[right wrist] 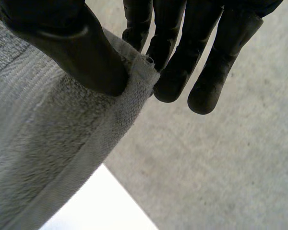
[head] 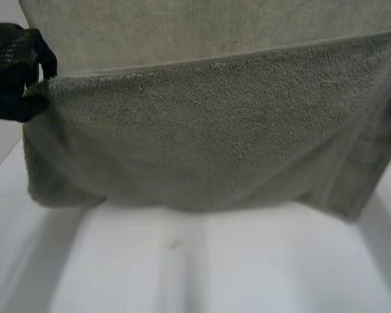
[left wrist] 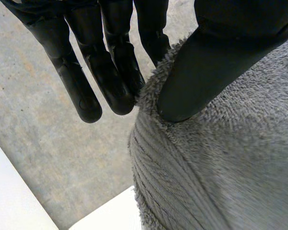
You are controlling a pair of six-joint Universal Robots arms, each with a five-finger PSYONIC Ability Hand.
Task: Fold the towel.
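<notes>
On my screens the grey-green terry-cloth towel (head: 215, 143) is mostly soft, fuzzy pile, matt, with no shine anywhere. Near the corner by the black left hand (left wrist: 206, 72) the pile gives way to a flat-woven band (left wrist: 153, 177) of fine ribs. By the black right hand (right wrist: 72, 48) I see a paler, tighter woven hem (right wrist: 129, 96) with a few loose threads at its tip. The fingers (left wrist: 81, 91) of both hands look like smooth moulded plastic or rubber with a dull satin sheen. From the head camera the back of the left hand seems finely patterned, like a weave. The white table (head: 215, 274) is smooth with a soft sheen. The grey floor (left wrist: 48, 143) below looks like rough, speckled, matt concrete.
</notes>
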